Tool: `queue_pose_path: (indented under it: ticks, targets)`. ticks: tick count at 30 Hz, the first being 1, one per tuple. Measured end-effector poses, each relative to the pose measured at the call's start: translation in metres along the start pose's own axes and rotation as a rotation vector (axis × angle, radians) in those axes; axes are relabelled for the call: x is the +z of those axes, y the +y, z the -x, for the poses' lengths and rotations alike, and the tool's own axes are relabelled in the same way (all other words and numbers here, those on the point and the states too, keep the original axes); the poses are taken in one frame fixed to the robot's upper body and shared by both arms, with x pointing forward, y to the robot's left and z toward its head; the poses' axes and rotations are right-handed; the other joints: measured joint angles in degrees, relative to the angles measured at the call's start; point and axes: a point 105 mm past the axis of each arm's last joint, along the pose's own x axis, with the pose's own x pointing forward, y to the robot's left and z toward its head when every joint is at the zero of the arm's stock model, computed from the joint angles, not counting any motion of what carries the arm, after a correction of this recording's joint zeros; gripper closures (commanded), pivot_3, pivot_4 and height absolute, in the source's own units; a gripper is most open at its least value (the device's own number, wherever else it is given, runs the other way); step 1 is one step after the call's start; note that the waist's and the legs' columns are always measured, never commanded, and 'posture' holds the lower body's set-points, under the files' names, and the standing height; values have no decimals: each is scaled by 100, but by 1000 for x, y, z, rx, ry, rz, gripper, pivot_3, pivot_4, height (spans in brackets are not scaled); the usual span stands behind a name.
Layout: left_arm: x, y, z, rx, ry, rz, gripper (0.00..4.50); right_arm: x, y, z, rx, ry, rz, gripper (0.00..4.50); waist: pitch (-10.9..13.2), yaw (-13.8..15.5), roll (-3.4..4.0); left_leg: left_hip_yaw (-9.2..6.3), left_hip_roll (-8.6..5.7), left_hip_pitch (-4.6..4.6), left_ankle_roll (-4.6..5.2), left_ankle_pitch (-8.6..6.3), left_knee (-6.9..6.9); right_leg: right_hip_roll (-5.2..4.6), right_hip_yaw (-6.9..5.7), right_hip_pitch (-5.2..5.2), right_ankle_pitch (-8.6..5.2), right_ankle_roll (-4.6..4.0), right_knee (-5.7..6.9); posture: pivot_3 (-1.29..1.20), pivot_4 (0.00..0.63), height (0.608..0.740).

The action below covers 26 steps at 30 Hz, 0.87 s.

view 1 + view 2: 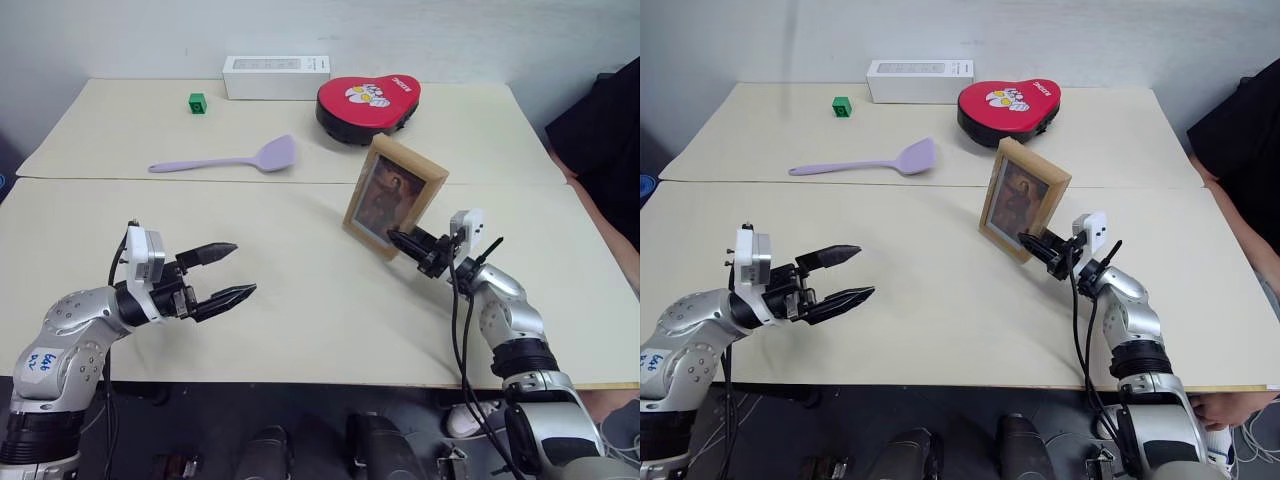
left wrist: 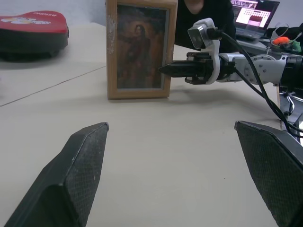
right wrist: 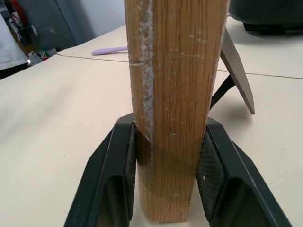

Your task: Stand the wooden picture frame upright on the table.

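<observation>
Plain pale wall [image 1: 120, 35] runs behind the far edge of the tabletop, no windows seen. Light is even and soft, w/ faint shadows. Floor [image 1: 300, 410] below the near edge is dark, w/ cables hanging by the near right corner. Off the right edge sits a person in a black top [image 1: 600, 120]. Left wrist view: behind that person, a lit laptop screen [image 2: 255, 14] on a cluttered desk. Right wrist view: a grey cabinet [image 3: 52, 23] in the bkgd.

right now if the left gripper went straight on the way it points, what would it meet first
Probably the wooden picture frame, which stands straight ahead of the open left gripper across bare table, with the right gripper clamped on its edge. Depth is hard to judge.
</observation>
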Motion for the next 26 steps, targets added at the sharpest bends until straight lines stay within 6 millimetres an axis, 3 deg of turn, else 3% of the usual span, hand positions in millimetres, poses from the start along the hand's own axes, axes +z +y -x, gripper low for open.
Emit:
queue_pose_path:
  ticks: [6, 7, 11, 15, 21, 26]
  targets:
    - [-3, 0, 1, -14, 22, -9, 0, 0, -3, 0, -15, 3, -18, 3227, -3, 4, 0, -2, 0, 9, 0, 0, 3, -1, 1, 9, 0, 0, 0, 0, 150, 740]
    - [-4, 0, 1, -16, 25, -9, 0, 0, -3, 1, -18, 0, -24, 2511, -3, 7, 0, -2, 0, 9, 0, 0, 3, -1, 0, 9, 0, 0, 1, 0, 150, 740]
    - [-8, 3, 4, -8, 40, -9, 0, -17, -4, 9, -47, 63, -37, 1353, 0, 17, 5, -3, 0, -9, -1, 0, -3, -1, -2, -6, 0, 0, 3, 0, 150, 740]
    - [-12, 5, 6, -4, 63, -42, 0, -13, 3, 12, -2, 57, 0, 22, 0, 16, 5, -2, -1, -12, 1, -1, -3, -1, -3, -5, 1, 1, 5, 0, 150, 740]
    - [-51, 17, 40, 122, 202, -82, 0, -9, 7, 70, 49, 170, 189, 22, -2, 37, 10, -1, -2, -13, 7, -4, -12, -3, -3, -4, 1, 2, -11, 0, 150, 740]
    - [-59, 14, 60, 144, 302, -160, 0, -3, 22, 116, 189, 289, 555, 22, -2, 35, 10, 1, -3, 8, 11, -7, -34, -4, -1, 9, 1, 2, -34, 0, 150, 740]
